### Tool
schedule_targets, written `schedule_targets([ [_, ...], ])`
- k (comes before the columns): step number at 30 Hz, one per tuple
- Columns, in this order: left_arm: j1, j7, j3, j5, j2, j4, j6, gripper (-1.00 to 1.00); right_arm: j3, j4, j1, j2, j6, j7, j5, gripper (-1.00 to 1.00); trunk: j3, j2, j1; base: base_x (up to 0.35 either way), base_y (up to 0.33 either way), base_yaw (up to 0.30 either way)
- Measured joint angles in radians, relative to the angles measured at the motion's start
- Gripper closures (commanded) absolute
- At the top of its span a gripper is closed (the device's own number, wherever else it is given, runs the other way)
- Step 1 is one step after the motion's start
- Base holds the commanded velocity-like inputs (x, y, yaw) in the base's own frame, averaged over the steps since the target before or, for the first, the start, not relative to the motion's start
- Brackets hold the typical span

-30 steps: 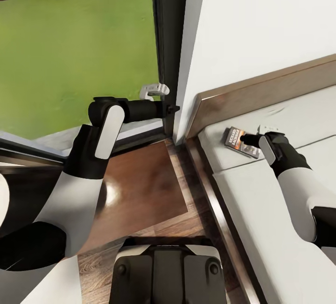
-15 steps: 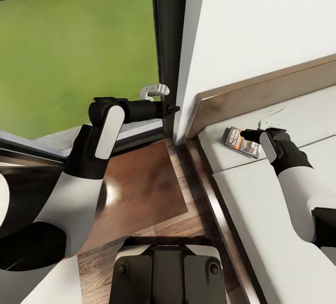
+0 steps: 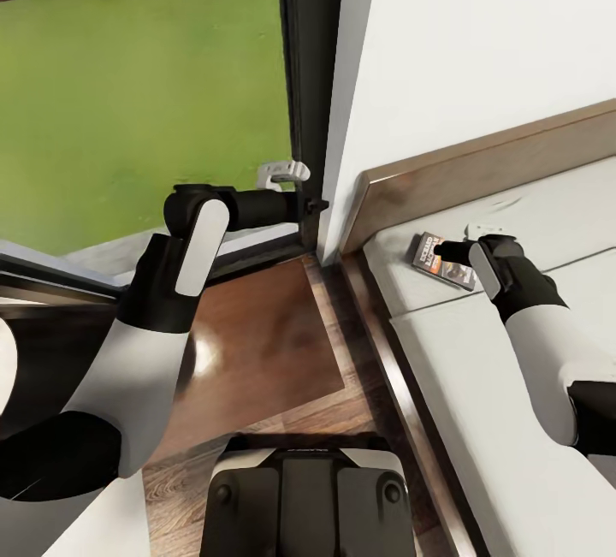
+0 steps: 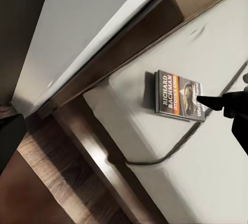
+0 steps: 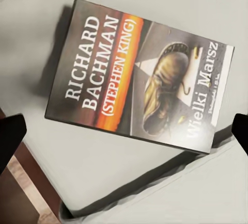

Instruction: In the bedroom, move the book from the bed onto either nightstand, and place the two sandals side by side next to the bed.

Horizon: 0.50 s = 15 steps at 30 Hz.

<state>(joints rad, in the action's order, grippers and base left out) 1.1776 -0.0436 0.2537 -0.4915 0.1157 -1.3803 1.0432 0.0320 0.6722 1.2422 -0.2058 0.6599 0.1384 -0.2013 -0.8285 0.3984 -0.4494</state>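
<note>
Nearest the robot, the nightstand (image 3: 257, 343) top carries nothing, so the book transfer is not yet done. Beyond it, the paperback (image 3: 443, 260) lies flat on the bed's mattress (image 3: 479, 386) near the headboard (image 3: 479, 168). The right gripper (image 3: 452, 250) hovers over it, fingers spread wide apart and not yet closed on it. The left gripper (image 3: 310, 201) is held near the window frame (image 3: 308, 69); I cannot tell its fingers' state. Placing the sandals also remains.

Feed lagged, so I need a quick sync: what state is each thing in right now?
book: flat on the bed, cover up, not gripped.
right gripper: open, fingers over the book.
left gripper: raised by the window frame, holding nothing; jaw state unclear.
bed: mattress bare apart from the book.
nightstand: top bare.
</note>
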Motion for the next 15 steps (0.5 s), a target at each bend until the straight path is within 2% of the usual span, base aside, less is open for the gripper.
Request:
schedule_targets([
  [4,0.000,0.000,0.000,-0.001,0.000,0.000,0.000,-1.00,0.007,0.000,0.000,0.000,0.000,0.000,0.000,-1.00,0.000,0.000,0.000,0.000,0.000,0.000],
  [15,-0.001,-0.001,0.000,-0.001,0.000,0.000,0.000,-1.00,0.011,0.000,0.000,-0.002,0.001,0.001,0.000,-1.00,-0.035,0.077,-0.042,0.000,0.000,0.000],
])
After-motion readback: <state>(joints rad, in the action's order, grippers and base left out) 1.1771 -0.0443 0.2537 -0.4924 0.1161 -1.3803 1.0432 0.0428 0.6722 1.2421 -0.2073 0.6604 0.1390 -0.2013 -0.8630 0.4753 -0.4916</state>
